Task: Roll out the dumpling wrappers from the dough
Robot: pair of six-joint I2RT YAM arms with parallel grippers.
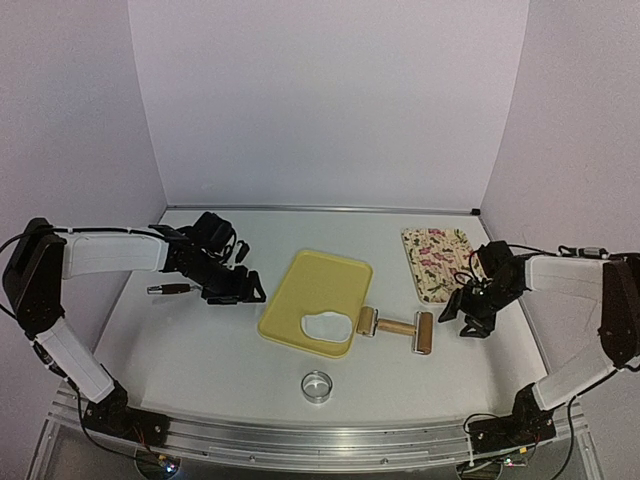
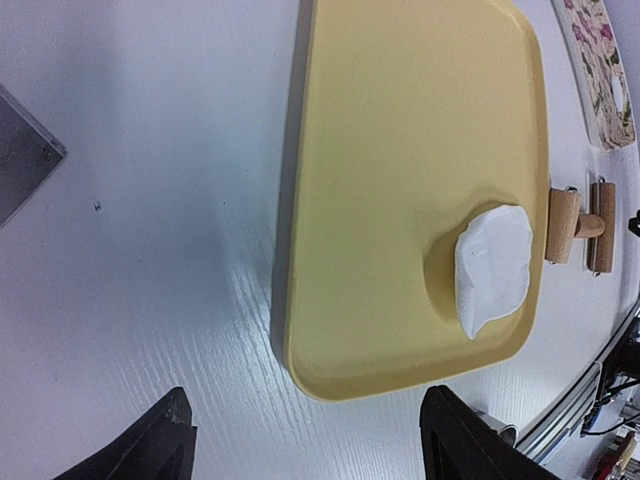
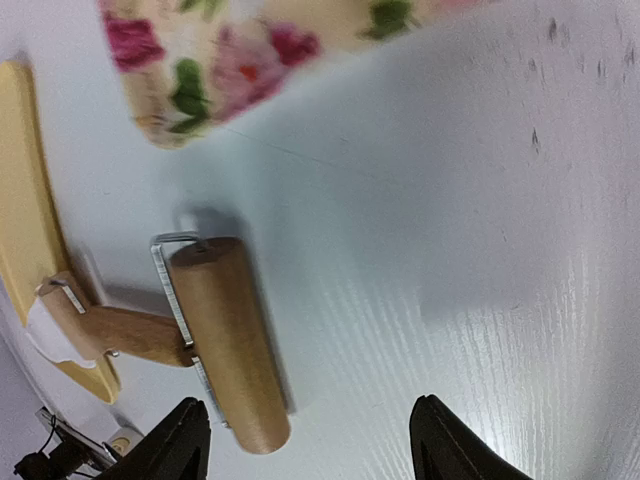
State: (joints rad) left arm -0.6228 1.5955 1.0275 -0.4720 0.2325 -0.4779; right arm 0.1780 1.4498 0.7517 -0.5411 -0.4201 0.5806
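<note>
White table [image 1: 200, 350] surface under plain pale walls carried every item. The dough [image 1: 325, 326] lay as one flattened, uneven white sheet in the near right corner of the yellow tray [image 1: 315, 280], not yet cut into rounds. No finished round could be confirmed anywhere in the views.

Just right of the dough lay the wooden roller [image 1: 400, 329]. Its small head rested against the tray's right edge, its handle ran left to right, and its large barrel ran near to far at the right end.

The right gripper [image 1: 468, 320] stood just right of that barrel, apart from it, with jaws spread and nothing between them. The right wrist view confirmed this: the roller [image 3: 225, 335] sat left of the empty gap of the right gripper [image 3: 305, 440].

The left gripper [image 1: 245, 290] hung left of the tray, also released and empty, well apart from the roller.

Judgement: the right arm was the nearer one for taking the roller, with a reach leftward across the handle.

A ring cutter [image 1: 317, 386] stood near of the tray; a floral board [image 1: 438, 260] lay far right.
</note>
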